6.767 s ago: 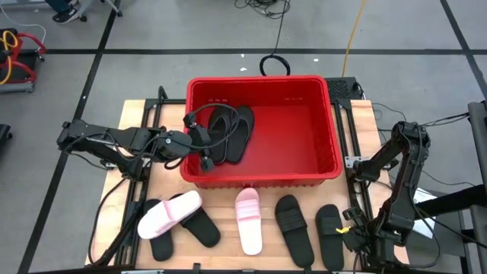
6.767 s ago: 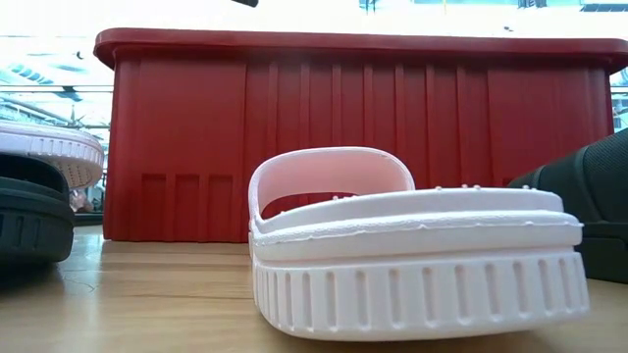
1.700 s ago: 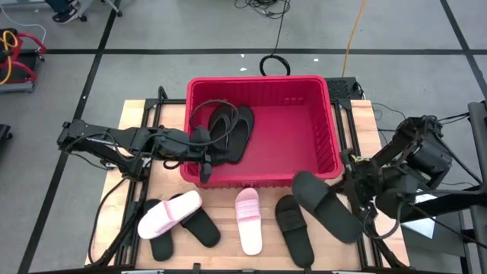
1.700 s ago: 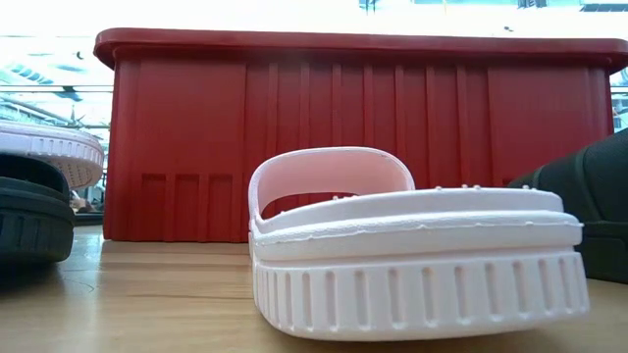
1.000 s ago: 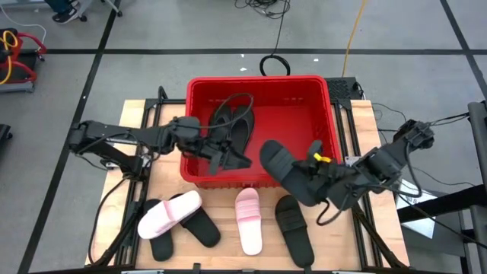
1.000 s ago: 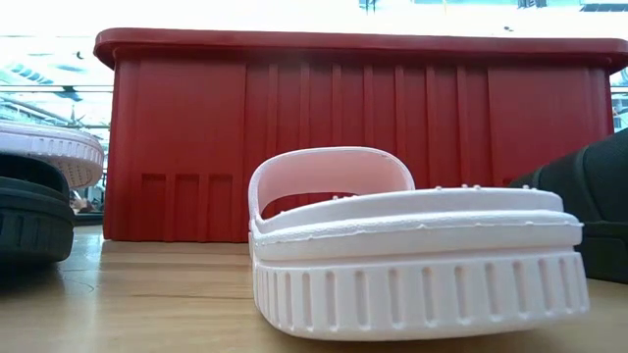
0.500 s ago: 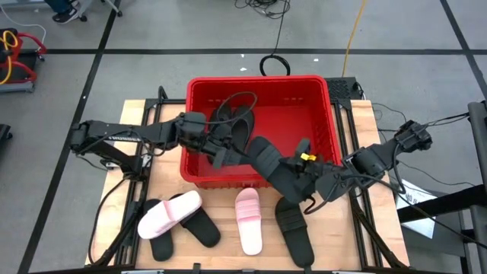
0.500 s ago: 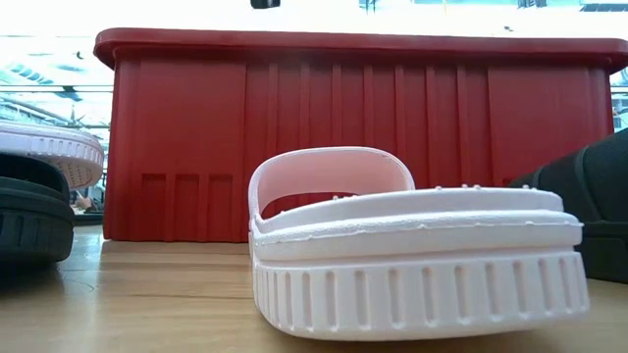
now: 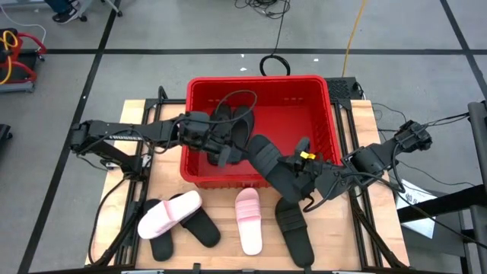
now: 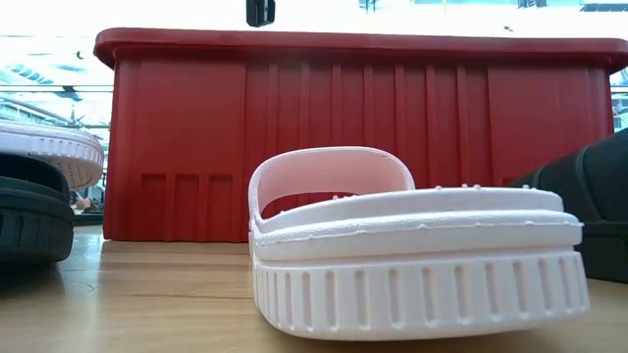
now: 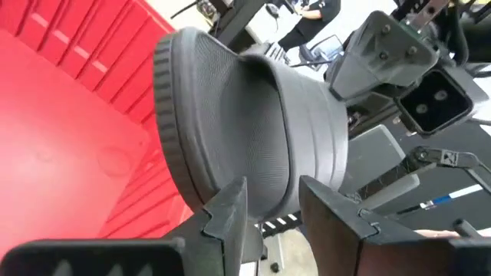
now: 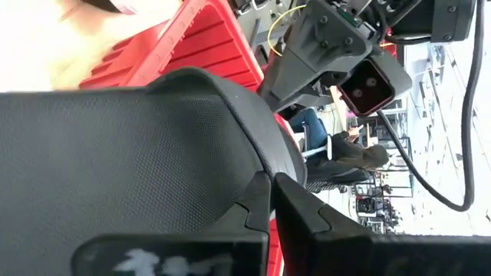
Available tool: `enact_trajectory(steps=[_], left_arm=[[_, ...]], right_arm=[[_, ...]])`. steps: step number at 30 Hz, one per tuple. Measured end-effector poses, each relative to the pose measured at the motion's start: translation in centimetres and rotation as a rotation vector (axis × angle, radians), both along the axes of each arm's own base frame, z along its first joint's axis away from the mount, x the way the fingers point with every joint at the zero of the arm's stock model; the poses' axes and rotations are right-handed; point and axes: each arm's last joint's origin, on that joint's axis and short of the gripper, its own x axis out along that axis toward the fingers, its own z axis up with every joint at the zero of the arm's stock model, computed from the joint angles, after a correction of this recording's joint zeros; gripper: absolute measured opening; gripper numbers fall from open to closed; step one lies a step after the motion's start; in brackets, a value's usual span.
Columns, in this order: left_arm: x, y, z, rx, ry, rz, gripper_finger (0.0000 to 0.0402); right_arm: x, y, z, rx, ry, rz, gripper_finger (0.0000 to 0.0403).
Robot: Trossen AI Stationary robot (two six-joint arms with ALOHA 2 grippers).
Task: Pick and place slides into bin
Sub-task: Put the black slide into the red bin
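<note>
- Red plastic formed the bin (image 9: 313,114), a slotted crate that stood at the middle of the wooden table (image 9: 173,183), seen from table height as a broad ribbed wall (image 10: 353,137).
- Reaching in from the right side of the table, the right gripper (image 9: 295,169) had its fingers pressed together, pinching a black slide (image 9: 268,161) by the strap; its own wrist view showed the textured strap (image 12: 153,153) clamped at the fingers (image 12: 307,215).
- That held slide hung tilted across the bin's near wall, its far end over the red interior and its near end just outside the rim.
- The left gripper (image 9: 221,151) was above the bin over its left half, fingers spread, just beside the far end of the held slide; its wrist view showed that slide's sole and strap (image 11: 245,130) directly ahead of the parted fingers (image 11: 230,211).
- Two black slides (image 9: 237,122) lay on the bin floor at the left, partly covered by the left gripper.
- In front of the bin, a pink slide (image 9: 248,221) lay alone on the table, with another black slide (image 9: 294,228) to its right.
- At the table's near left corner, a second pink slide (image 9: 167,213) rested across two black ones (image 9: 199,226).
</note>
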Motion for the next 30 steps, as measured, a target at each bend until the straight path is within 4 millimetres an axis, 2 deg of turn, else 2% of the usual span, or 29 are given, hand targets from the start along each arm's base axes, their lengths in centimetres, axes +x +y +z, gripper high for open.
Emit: enact_trajectory(steps=[30], left_arm=[[1.8,-1.2,-0.9,-0.014,-0.043,-0.056,0.0123]], right_arm=[[0.3,-0.6,0.0,0.014,-0.008,-0.025,0.0]])
